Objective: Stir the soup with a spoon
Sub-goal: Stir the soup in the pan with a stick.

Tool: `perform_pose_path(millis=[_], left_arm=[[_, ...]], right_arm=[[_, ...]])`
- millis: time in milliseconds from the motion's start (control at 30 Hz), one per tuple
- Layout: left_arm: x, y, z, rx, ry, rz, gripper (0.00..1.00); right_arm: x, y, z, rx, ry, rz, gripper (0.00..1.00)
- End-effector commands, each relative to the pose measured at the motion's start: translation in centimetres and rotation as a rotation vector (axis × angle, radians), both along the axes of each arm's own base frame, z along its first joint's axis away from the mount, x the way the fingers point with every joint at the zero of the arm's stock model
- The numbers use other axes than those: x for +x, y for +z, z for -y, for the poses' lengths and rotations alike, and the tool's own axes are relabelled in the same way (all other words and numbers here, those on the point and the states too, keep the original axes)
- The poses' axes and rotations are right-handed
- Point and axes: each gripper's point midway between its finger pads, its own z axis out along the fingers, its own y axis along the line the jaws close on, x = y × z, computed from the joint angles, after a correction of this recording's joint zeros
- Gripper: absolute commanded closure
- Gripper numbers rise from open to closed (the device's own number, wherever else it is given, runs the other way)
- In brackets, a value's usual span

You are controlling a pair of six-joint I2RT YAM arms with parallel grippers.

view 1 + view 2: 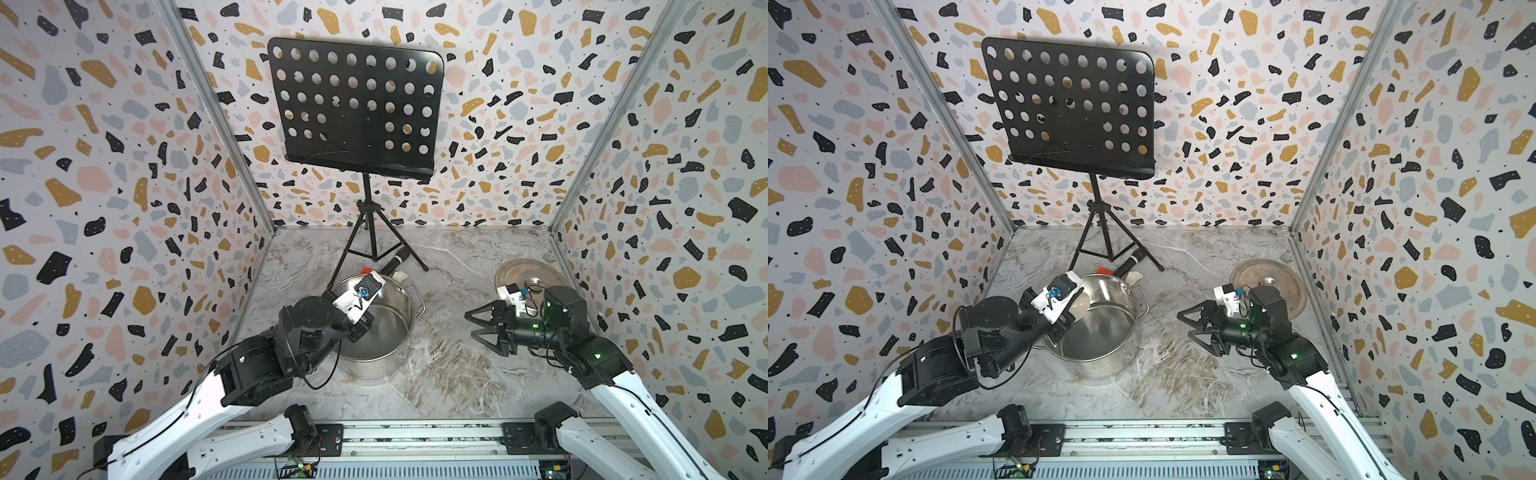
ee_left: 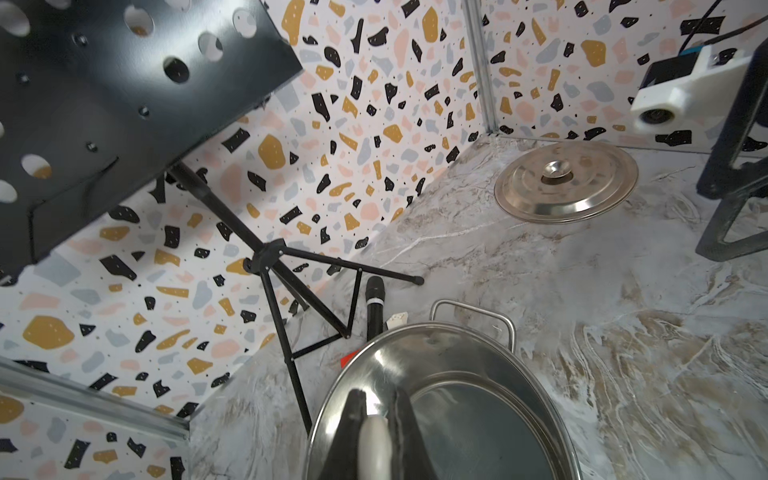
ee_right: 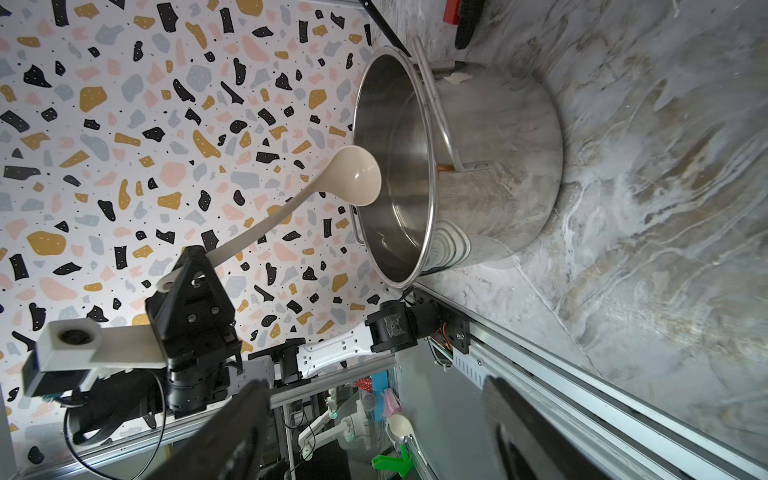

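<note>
The spoon (image 3: 359, 176), a cream-white ladle, is held near the end of its long handle by my left gripper (image 3: 198, 262), which is shut on it. The handle (image 2: 376, 440) shows between the black fingers in the left wrist view. The spoon's bowl (image 1: 1080, 306) hangs at the rim of the pot, on its left side. The soup is only a shiny steel pot (image 1: 399, 316) (image 1: 1100, 332) (image 3: 490, 174) (image 2: 399, 361) with no liquid visible. My right gripper (image 1: 468, 323) (image 1: 1183, 324) (image 3: 374, 382) stands open and empty, to the right of the pot and apart from it.
A flat steel lid (image 1: 523, 270) (image 2: 565, 183) lies at the back right behind the right arm. A black music stand (image 1: 353, 108) on a tripod rises behind the pot. A black microphone (image 1: 395, 262) and a small red item (image 1: 368, 270) lie at its feet.
</note>
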Motion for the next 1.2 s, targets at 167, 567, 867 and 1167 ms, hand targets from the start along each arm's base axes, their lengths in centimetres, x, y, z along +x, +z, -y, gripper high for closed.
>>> perform_pose_path(millis=[167,567,867,1167], left_arm=[[1.6,-4.9,1.1,-0.145,0.036,-0.166,1.00],[7.9,-8.7,-3.6,-0.043,0.290,-0.210,1.00],[12.9,-7.0,1.9,-0.056,0.124,-0.240,1.00],[11.7,-6.3,9.6,-0.086,-0.120,-0.287,1.00]], right_arm=[[-0.8,0.5,0.0,-0.003,0.035,0.040,0.15],[-1.7,0.3,0.5,-0.012,0.035,0.046,0.07],[-1.8,0.5,0.9,-0.029,0.017,0.065,0.05],[-1.8,0.6,1.3,-0.038,-0.005,0.076,0.05]])
